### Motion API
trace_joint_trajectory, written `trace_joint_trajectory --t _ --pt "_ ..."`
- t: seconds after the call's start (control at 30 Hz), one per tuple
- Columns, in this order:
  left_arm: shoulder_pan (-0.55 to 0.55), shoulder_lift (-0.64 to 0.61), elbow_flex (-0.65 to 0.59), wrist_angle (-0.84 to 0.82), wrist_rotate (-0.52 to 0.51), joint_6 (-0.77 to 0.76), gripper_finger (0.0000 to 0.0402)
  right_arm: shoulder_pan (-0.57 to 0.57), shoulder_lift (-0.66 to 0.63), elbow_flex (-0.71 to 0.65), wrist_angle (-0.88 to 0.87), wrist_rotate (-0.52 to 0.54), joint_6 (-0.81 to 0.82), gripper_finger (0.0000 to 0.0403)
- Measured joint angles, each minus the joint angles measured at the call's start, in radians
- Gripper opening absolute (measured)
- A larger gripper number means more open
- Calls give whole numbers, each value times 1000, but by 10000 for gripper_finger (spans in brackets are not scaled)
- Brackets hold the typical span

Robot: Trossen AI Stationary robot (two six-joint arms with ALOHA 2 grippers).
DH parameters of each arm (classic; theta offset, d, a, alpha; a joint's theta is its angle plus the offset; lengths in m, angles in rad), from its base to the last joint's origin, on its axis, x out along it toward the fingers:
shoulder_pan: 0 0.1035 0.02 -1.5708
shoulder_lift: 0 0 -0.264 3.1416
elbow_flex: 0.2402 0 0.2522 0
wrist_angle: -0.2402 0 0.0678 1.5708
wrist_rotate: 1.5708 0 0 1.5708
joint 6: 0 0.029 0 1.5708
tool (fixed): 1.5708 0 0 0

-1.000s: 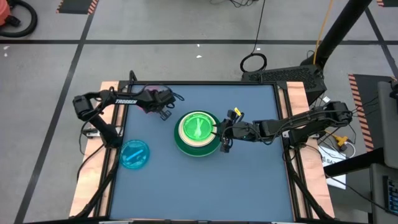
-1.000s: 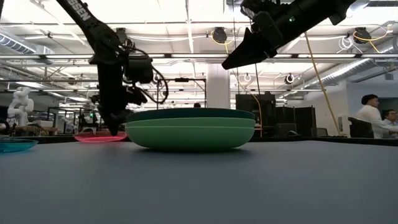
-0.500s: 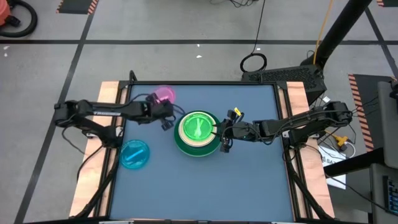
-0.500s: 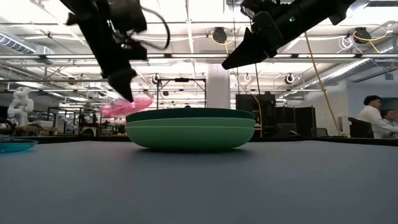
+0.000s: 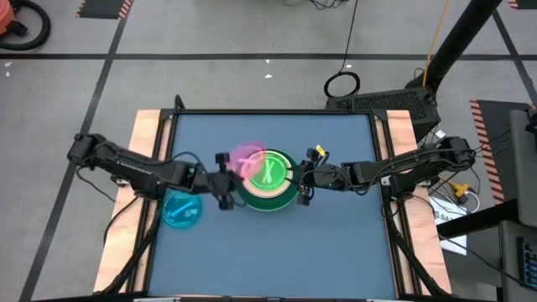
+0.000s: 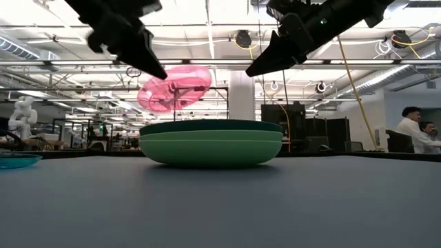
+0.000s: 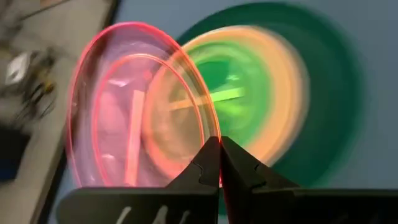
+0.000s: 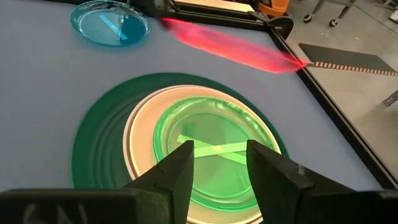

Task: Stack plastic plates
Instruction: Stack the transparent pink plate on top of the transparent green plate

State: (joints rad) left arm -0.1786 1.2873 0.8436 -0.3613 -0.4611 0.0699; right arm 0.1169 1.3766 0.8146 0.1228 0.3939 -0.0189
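**Pink plate held above the stack**

The left tool (image 7: pixel 219 163) is clamped on the rim of the pink plate (image 6: pixel 173 87), holding it tilted in the air over the stack of plates (image 5: pixel 268 178) mid-tabletop (image 5: pixel 336 243). The right tool (image 8: pixel 219 160) hovers beside the stack, fingers parted, holding nothing. A blue plate (image 5: pixel 181 208) lies well apart, at the tabletop's left edge.

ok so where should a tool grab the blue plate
By its thin raised rim, one finger inside and one outside. The blue plate lies flat on the table, so nothing fits underneath; come down from above on its open near edge, away from the left arm.
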Motion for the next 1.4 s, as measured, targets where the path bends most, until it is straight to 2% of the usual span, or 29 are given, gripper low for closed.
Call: trace_joint_trajectory --t 0.2,0.43,0.97,1.4 --pt "-90 0 0 36 55 23 3 0 0 0 0 0 0 139" --pt "-127 35 0 125 87 14 3 0 0 0 6 1 0 139" --pt "-67 126 0 217 86 63 6 0 0 0 9 -1 -5 139" --pt "-2 129 1 237 103 48 61 0 0 0 9 -2 -12 139"
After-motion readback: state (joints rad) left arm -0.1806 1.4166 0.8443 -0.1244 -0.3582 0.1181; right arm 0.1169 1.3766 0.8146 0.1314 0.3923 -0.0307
